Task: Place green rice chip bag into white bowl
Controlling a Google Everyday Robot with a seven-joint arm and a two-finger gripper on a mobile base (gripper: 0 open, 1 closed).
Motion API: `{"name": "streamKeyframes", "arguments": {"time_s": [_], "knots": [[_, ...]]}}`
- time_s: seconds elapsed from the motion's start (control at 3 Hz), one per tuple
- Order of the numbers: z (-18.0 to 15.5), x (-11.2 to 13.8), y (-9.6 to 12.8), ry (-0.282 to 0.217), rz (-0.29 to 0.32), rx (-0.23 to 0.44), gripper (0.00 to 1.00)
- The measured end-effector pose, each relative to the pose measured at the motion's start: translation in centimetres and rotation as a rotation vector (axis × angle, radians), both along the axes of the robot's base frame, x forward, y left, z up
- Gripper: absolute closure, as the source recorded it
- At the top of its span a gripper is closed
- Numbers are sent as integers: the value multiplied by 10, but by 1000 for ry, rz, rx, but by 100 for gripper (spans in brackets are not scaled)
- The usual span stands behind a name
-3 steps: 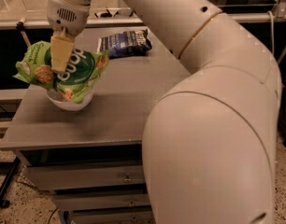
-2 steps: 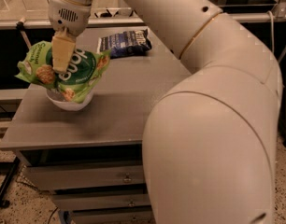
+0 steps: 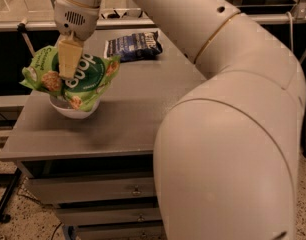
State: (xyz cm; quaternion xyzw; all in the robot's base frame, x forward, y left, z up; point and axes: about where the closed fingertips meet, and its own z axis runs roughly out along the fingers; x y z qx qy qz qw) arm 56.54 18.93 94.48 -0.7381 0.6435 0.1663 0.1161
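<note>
The green rice chip bag (image 3: 88, 74) lies crumpled across the top of the white bowl (image 3: 73, 111), near the left edge of the grey table. It covers most of the bowl, and only the bowl's lower rim and base show beneath it. My gripper (image 3: 68, 66) comes down from above and is shut on the bag's upper middle. One beige finger (image 3: 68, 56) lies flat against the bag's front; the other is hidden behind the bag.
A smaller dark blue bag (image 3: 133, 45) lies at the back of the grey table (image 3: 143, 109). My large white arm fills the right half of the view and hides the table's right side. Drawers (image 3: 93, 189) sit below the table front. A rail runs behind.
</note>
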Motion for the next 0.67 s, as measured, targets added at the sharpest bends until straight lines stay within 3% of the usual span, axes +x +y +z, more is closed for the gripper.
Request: {"name": "streamKeyframes", "arguments": {"time_s": [0.33, 0.67], "knots": [[-4, 0, -2, 7, -8, -2, 100], [-8, 3, -3, 22, -30, -3, 75]]}}
